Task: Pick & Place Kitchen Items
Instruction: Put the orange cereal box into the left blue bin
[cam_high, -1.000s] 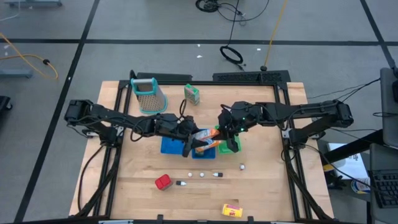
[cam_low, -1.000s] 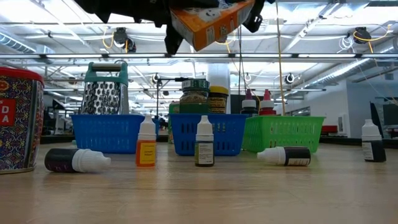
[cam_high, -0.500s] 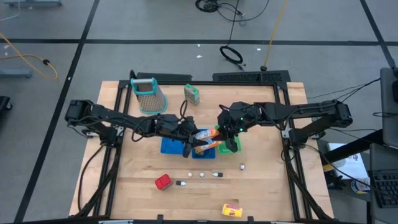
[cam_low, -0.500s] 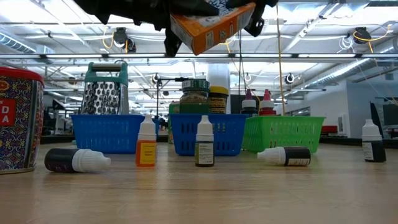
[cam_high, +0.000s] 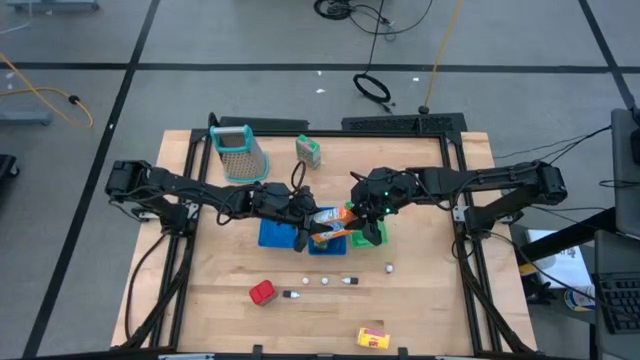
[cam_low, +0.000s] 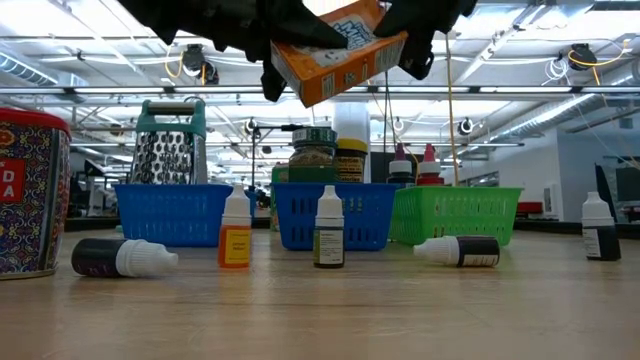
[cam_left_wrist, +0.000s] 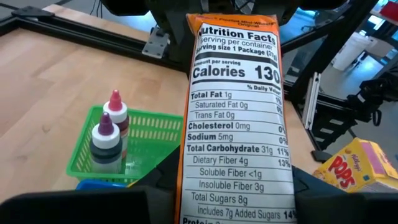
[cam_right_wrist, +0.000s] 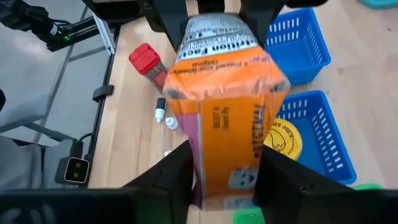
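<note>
hanging above the blue and green plastic baskets (cam_low: 455, 214), the orange paper packet (cam_high: 332, 222) hides both grips: left gripper (cam_high: 304, 232) and right gripper (cam_high: 366, 222) flank it, jaw states unclear.

The packet (cam_left_wrist: 235, 118) between the left gripper's fingers (cam_left_wrist: 323, 202) reads "Nutrition Facts", "Calories 130", "Total Fat 1g", "Sodium 5mg", "Total Carbohydrate 31g". The yellow box (cam_left_wrist: 357, 168) well away from it reads "POPS".

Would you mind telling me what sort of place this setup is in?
Probably a robotics lab or industrial hall: taped concrete floor, loose cables, ceiling pipes with strip lights.
</note>
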